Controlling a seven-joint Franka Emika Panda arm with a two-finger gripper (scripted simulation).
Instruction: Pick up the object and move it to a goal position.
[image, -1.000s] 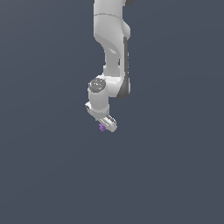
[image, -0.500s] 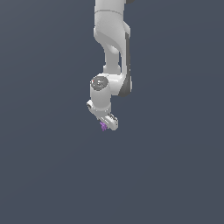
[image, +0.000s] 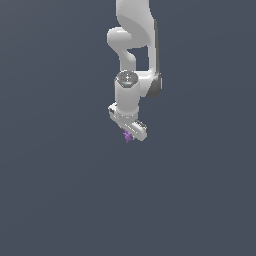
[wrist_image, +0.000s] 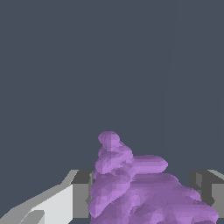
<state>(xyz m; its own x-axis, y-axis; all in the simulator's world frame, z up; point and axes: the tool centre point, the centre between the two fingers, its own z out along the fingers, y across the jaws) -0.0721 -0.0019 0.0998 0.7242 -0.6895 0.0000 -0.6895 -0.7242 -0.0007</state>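
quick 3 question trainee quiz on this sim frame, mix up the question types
1. True or false: the purple lump sits at the tip of the white gripper.
2. Multiple choice: in the wrist view, the lump lies (A) between the grey fingers, (B) far outside them, (C) out of sight.
3. Fill in: in the exterior view the arm comes in from the ___ edge of the picture.

Key: 1 true; 2 A; 3 top.
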